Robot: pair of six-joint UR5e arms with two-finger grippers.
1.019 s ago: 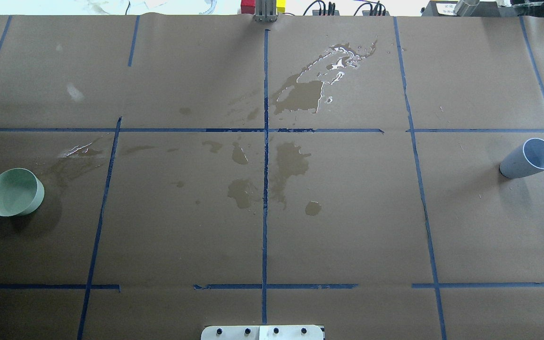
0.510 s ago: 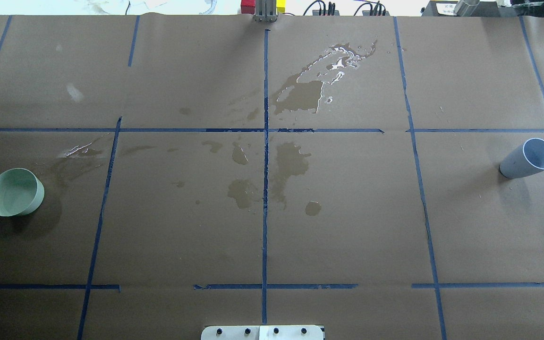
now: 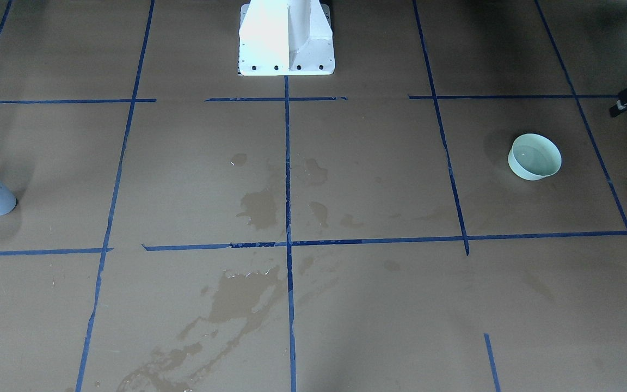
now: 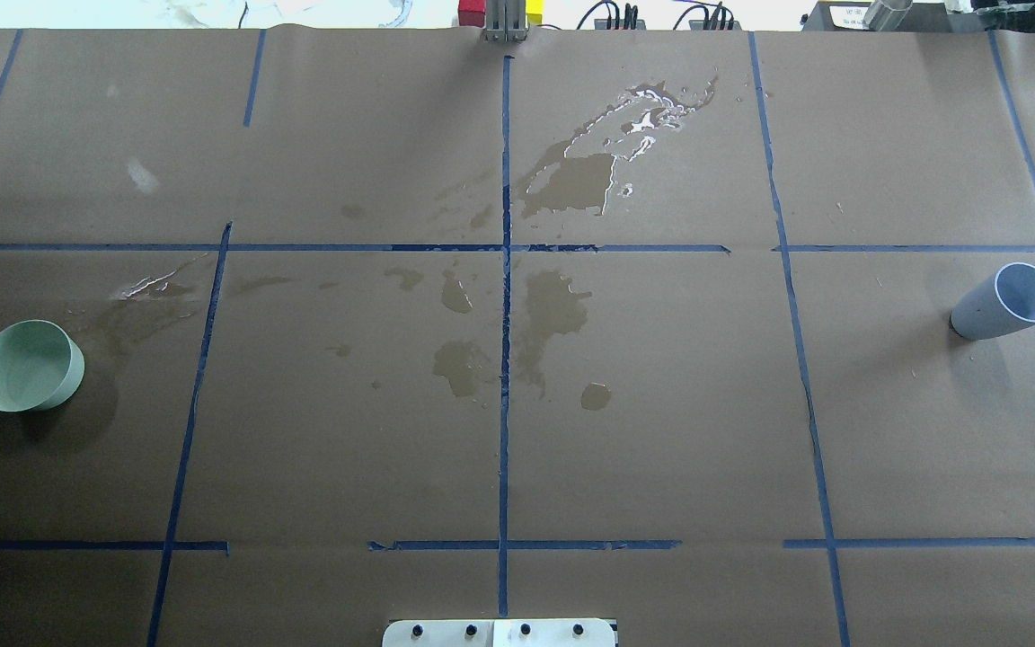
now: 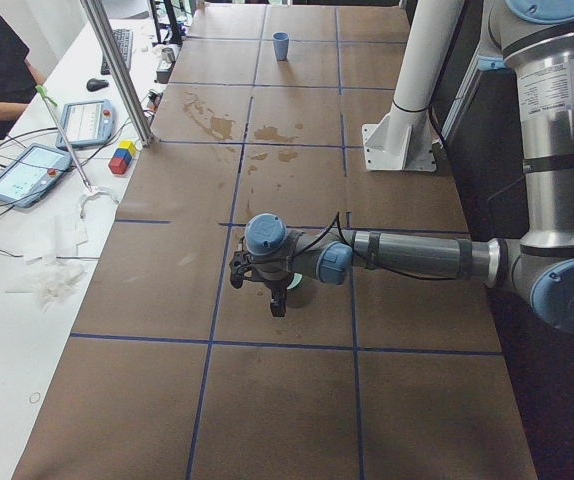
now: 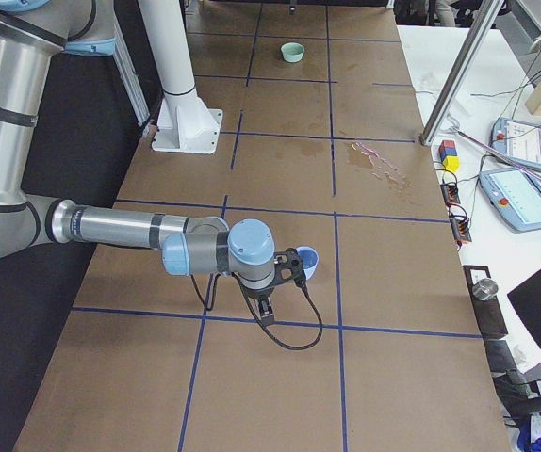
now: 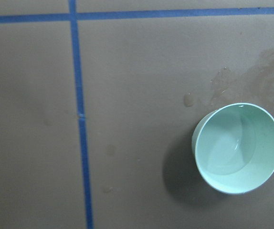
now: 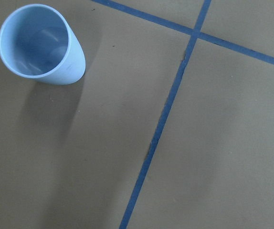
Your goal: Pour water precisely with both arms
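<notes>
At the near edge of the tabletop [image 4: 661, 431] you have the white pedestal [image 4: 499, 633], set on the middle tape line [image 4: 504, 359].

Farther in, by the left edge, the green bowl [image 3: 531, 174] sits flat on the brown paper, mouth up. The water [image 7: 232, 148] shows as a faint glossy sheen inside it. The left arm [image 5: 417, 257] stretches out low along that side, and the left gripper [image 5: 275, 300] hangs pointing down just beside the bowl. It shows well only from the side, with its fingers spread. The left wrist view looks straight down with the bowl off to one side.

By the right edge, at about the same depth, the blue cup [image 8: 70, 71] stands upright on the paper. You cannot tell whether it holds any liquid. The right arm [image 6: 120, 226] reaches out to it, and the right gripper [image 6: 289, 273] is close beside the cup. Its fingers are spread too.

Between bowl and cup, dark wet stains [image 4: 562, 184] spread around the centre cross of tape, with the largest and shiniest patch towards the far edge.
</notes>
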